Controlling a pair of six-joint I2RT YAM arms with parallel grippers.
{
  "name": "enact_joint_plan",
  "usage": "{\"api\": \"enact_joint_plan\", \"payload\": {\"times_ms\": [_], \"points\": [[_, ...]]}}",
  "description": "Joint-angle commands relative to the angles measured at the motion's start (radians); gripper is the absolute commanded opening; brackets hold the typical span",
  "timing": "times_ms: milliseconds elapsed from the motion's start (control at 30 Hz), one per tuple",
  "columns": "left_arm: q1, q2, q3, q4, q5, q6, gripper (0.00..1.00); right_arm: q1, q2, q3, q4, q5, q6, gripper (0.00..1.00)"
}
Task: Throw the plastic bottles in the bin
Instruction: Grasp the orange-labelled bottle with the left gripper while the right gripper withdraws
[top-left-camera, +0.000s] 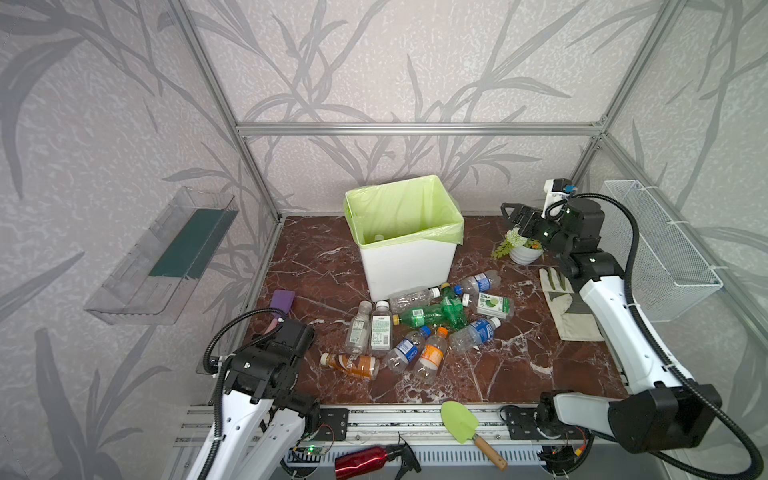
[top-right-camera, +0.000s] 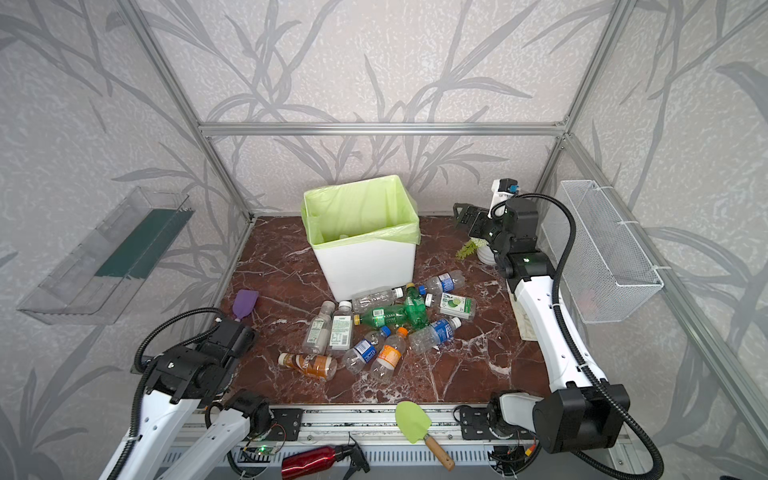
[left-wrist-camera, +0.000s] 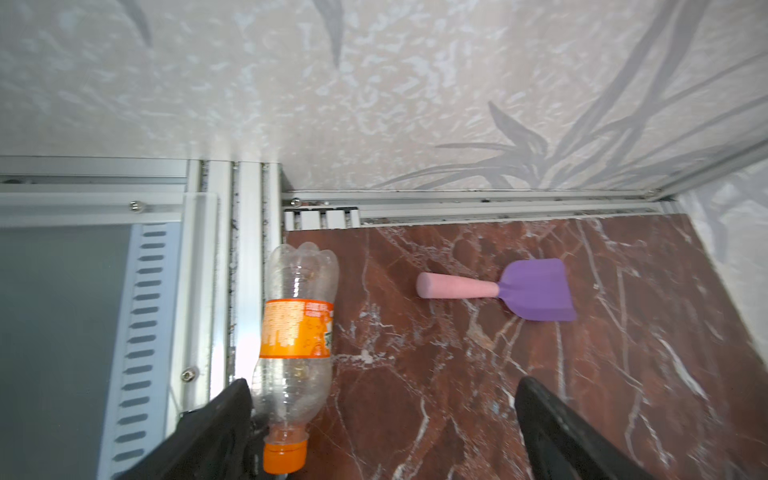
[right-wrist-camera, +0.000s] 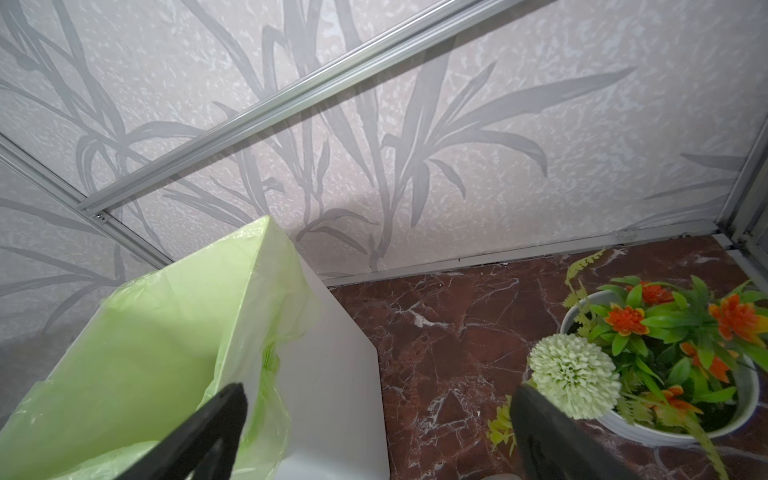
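Where crumpled plastic bottles lie, veined marble (reddish-brown) shows.

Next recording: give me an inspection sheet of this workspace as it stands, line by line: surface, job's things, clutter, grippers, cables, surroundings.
Surface: red-brown marble tabletop, no spills seen.
Job's things: plastic bottles lie heaped in front of the bin; a separate orange-label bottle lies by the left gripper; bin upright, green-bagged.
Clutter: purple spatula, potted plant and glove on the table; green trowel and red spray bottle at the front rail.
Grippers: left gripper open, empty; right gripper open, empty, between bin and plant.
Cables: black conduit loops along each arm, clear of the bottles.
Surroundings: leaf-patterned walls, aluminium frame, wire basket right, clear tray left.
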Motion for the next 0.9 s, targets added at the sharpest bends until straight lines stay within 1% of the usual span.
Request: {"api": "enact_joint_plan", "payload": {"times_ms": [0, 33, 100, 167, 233, 267, 300, 367, 467, 533, 600, 667, 767, 867], "points": [[0.071, 0.037, -0.015, -0.129, -0.069, -0.039, 0.99, -0.016, -0.008, 0.009, 0.067, -0.083, 0.031, 0.99], [0.117, 0.041, -0.022, -0.089, -0.061, 0.012, 0.99, -0.020, -0.008, 0.005, 0.062, -0.085, 0.027, 0.99], [0.241, 0.030, -0.055, 0.079, 0.018, 0.218, 0.99, -0.030, -0.009, -0.006, 0.059, -0.087, 0.024, 0.99], [0.429, 0.016, -0.115, 0.235, 0.145, 0.384, 0.99, -0.046, -0.008, -0.020, 0.063, -0.096, 0.033, 0.99], [0.614, 0.015, -0.152, 0.353, 0.270, 0.548, 0.99, -0.060, -0.010, -0.027, 0.062, -0.107, 0.038, 0.99], [0.702, 0.022, -0.157, 0.387, 0.306, 0.605, 0.99, -0.065, -0.011, -0.031, 0.059, -0.109, 0.038, 0.99], [0.757, 0.031, -0.157, 0.418, 0.327, 0.649, 0.99, -0.069, -0.013, -0.032, 0.059, -0.109, 0.038, 0.99], [0.858, 0.064, -0.153, 0.478, 0.404, 0.716, 0.99, -0.071, -0.016, -0.036, 0.057, -0.105, 0.035, 0.99], [0.944, 0.137, -0.163, 0.540, 0.489, 0.752, 0.98, -0.076, -0.014, -0.038, 0.057, -0.099, 0.035, 0.99], [0.968, 0.172, -0.186, 0.584, 0.535, 0.765, 0.95, -0.079, -0.011, -0.038, 0.053, -0.097, 0.036, 0.99], [0.970, 0.185, -0.202, 0.623, 0.522, 0.769, 0.95, -0.081, -0.012, -0.034, 0.047, -0.098, 0.038, 0.99], [0.979, 0.185, -0.214, 0.670, 0.519, 0.798, 0.92, -0.081, -0.015, -0.031, 0.042, -0.097, 0.038, 0.99], [1.012, 0.239, -0.229, 0.726, 0.573, 0.839, 0.88, -0.081, -0.017, -0.032, 0.034, -0.090, 0.039, 0.99], [1.027, 0.304, -0.233, 0.749, 0.580, 0.859, 0.87, -0.081, -0.023, -0.029, 0.023, -0.088, 0.041, 0.99]]}}
